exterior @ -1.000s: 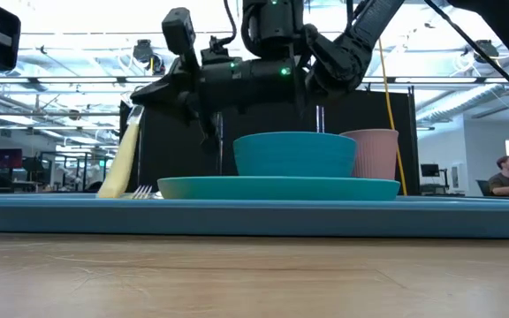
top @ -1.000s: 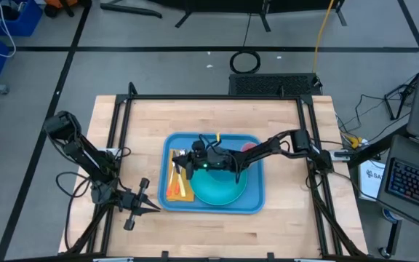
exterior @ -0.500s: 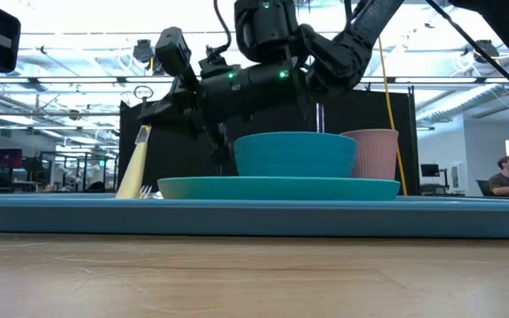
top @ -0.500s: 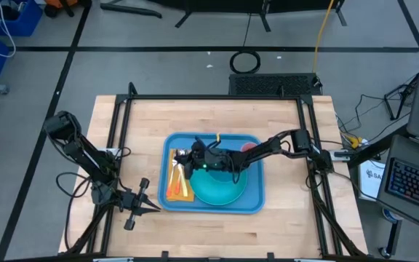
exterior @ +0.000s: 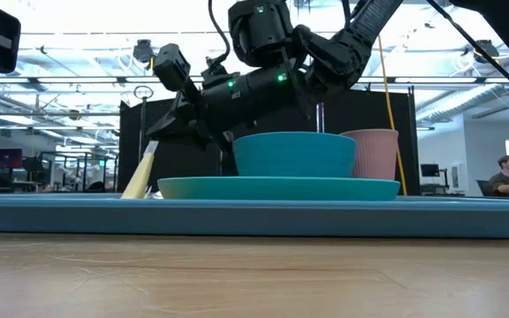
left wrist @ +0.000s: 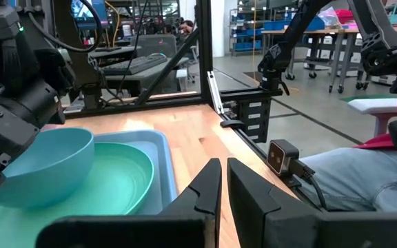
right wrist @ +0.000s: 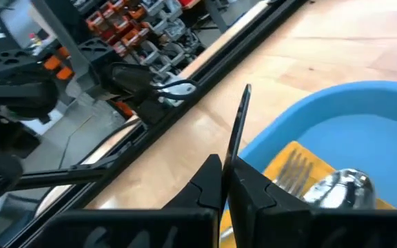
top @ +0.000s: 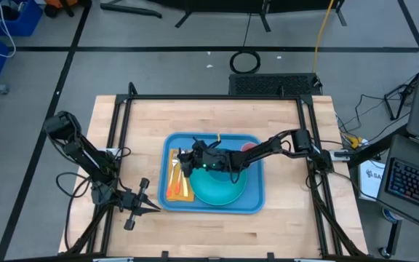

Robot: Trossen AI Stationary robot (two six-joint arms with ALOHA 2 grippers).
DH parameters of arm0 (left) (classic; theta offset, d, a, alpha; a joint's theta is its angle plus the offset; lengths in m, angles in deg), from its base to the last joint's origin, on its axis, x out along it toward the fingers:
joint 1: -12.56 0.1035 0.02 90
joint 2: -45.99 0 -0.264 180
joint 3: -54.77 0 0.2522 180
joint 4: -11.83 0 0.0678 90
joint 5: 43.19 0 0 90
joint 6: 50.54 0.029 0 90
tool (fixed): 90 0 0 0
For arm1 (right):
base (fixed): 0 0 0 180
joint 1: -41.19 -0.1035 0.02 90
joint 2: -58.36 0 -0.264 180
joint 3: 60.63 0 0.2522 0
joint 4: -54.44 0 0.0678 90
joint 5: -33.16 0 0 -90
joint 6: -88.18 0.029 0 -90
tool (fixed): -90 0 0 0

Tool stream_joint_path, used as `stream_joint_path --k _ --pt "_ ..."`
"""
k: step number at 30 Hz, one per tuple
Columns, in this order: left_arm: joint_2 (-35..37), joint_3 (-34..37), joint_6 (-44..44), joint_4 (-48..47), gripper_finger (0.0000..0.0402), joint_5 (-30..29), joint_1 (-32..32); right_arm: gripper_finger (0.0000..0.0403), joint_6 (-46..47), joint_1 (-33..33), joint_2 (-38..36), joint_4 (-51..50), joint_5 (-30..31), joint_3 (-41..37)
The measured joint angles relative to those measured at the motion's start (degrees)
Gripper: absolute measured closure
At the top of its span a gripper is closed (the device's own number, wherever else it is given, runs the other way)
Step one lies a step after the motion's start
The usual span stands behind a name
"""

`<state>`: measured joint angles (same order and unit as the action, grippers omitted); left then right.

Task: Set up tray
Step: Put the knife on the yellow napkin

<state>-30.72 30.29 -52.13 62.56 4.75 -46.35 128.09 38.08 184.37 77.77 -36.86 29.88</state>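
Note:
The light-blue tray (top: 254, 201) lies mid-table. On it stand a teal plate (top: 233, 195) with a teal bowl (exterior: 294, 154) and a pink cup (exterior: 375, 152). A yellow-orange napkin (top: 174, 186) at the tray's left end carries a fork (right wrist: 291, 172) and a spoon (right wrist: 343, 186). My right gripper (right wrist: 225, 169) reaches over the bowl and is shut on a knife (right wrist: 238, 127) above the napkin. Whether the knife's low end (exterior: 133, 190) touches the napkin, I cannot tell. My left gripper (left wrist: 220, 180) rests shut by the table's near left part (top: 140, 204). My right gripper pinches one end of the knife (right wrist: 234, 153) between its two fingers, and the rest of the knife runs out past the fingertips. The fingers come slanting down from the tray's right side. The knife (exterior: 141, 170) hangs tilted below the fingers, its free end low by the tray's left end.
Bare wood lies all round the tray. A black frame rail (top: 217, 97) borders the table's far side, with uprights at left and right. A person sits far off in the room (exterior: 505, 175).
My right gripper has dipped lower and tipped its fingers downward over the tray's left end, staying shut on the knife. The knife has come down with it and slants more, its free end drawn a little toward the plate.

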Motion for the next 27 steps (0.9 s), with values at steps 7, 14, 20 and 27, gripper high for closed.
stream_joint_path --k 7,14,20,27 --pt "0.00 0.00 0.01 0.00 0.0371 0.00 -0.01 0.0399 0.15 0.00 0.00 -1.28 1.13 0.00" --pt "0.00 0.00 -0.08 0.00 0.0371 0.00 0.00 0.0380 -0.31 0.17 0.11 -2.72 1.34 -0.16" --pt "0.00 0.00 -0.22 0.00 0.0371 0.02 0.00 0.0371 -0.43 0.15 0.15 -2.67 1.36 -0.20" --pt "0.00 0.00 -0.21 0.00 0.0371 0.02 0.00 0.0370 -0.37 0.15 0.15 -2.47 1.34 -0.20"
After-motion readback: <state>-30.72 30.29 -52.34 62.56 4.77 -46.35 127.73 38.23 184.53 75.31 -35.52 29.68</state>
